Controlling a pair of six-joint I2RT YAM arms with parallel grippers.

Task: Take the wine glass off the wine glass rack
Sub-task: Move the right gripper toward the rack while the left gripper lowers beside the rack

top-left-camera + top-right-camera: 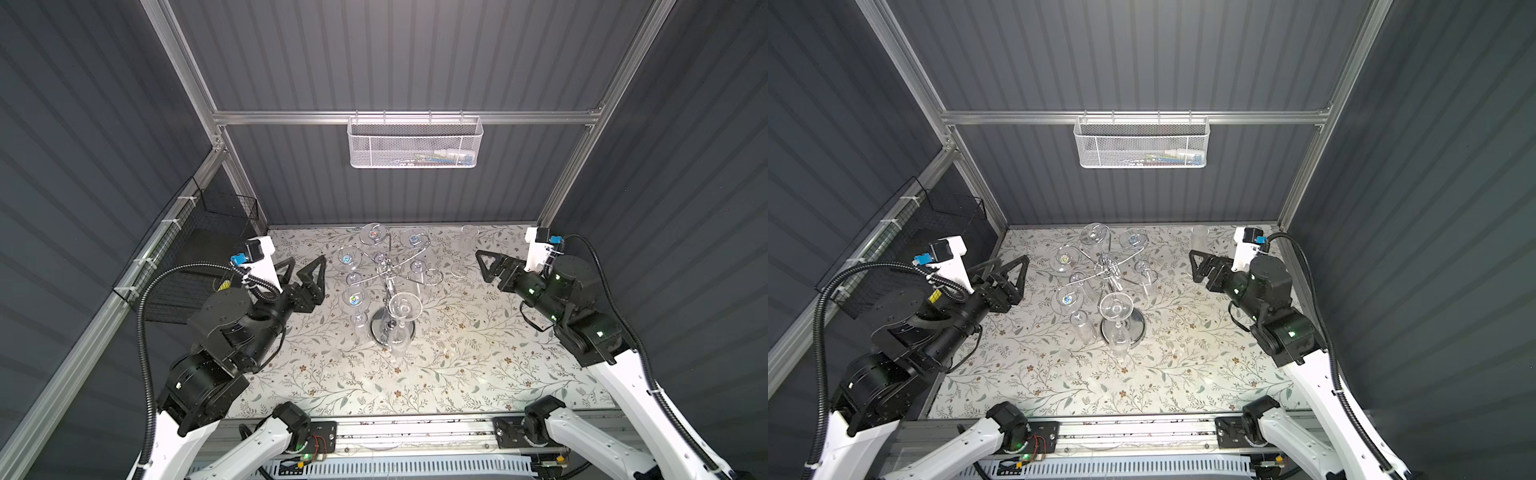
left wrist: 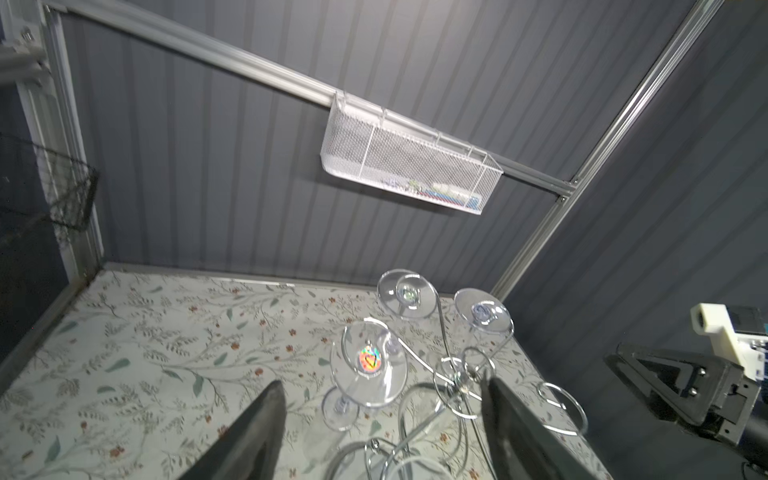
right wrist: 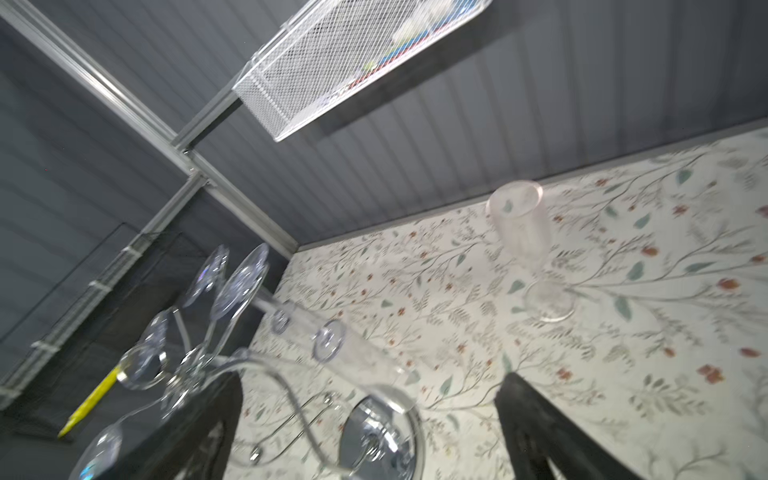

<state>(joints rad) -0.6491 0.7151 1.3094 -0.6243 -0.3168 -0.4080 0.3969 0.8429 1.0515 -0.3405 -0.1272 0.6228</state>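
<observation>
We are hovering left hand (image 1: pixel 306 266) and right hand (image 1: pixel 485 266) on either side of wine glass rack (image 1: pixel 390 276), both open, empty. Wine glass is already off rack, standing upright on table at back right.

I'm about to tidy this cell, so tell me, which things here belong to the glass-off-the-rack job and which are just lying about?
Job:
- wine glass rack
- five glasses hanging on it
- upright glass standing on the table
- left gripper and right gripper, fingers apart

Lying about:
- white mesh basket, hung at the back
- black wire basket, at the left side
</observation>
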